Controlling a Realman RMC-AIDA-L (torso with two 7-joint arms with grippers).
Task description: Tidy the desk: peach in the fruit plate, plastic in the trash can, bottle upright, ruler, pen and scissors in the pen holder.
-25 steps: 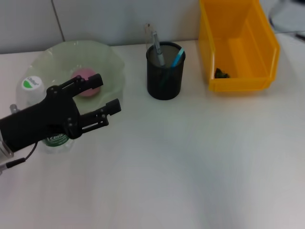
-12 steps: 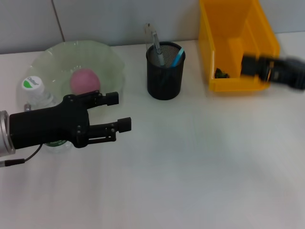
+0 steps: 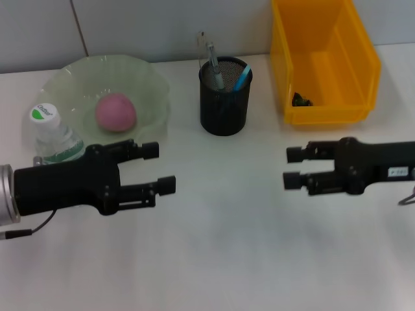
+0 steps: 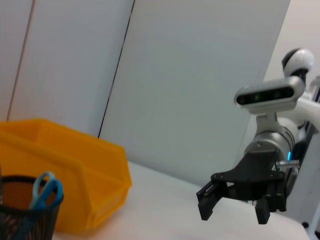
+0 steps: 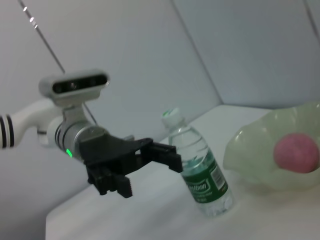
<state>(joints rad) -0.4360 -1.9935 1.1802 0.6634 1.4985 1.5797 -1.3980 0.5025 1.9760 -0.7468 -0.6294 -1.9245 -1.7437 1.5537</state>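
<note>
The peach (image 3: 117,111) lies in the pale green fruit plate (image 3: 153,78) at the back left. The bottle (image 3: 56,138) stands upright next to the plate, white cap up. The black mesh pen holder (image 3: 224,107) holds a pen, the blue-handled scissors (image 3: 241,79) and the ruler (image 3: 202,46). The yellow trash can (image 3: 324,71) at the back right has a small dark piece (image 3: 299,99) inside. My left gripper (image 3: 159,167) is open and empty, in front of the plate. My right gripper (image 3: 292,167) is open and empty, in front of the trash can.
The right wrist view shows the bottle (image 5: 200,172), peach (image 5: 297,152), plate (image 5: 250,155) and left gripper (image 5: 150,175). The left wrist view shows the trash can (image 4: 75,175), pen holder (image 4: 22,215) and right gripper (image 4: 235,207). A grey wall stands behind the table.
My left gripper has barely moved, and the bottle is still standing. My right arm has come in from the right, in front of the trash can.
</note>
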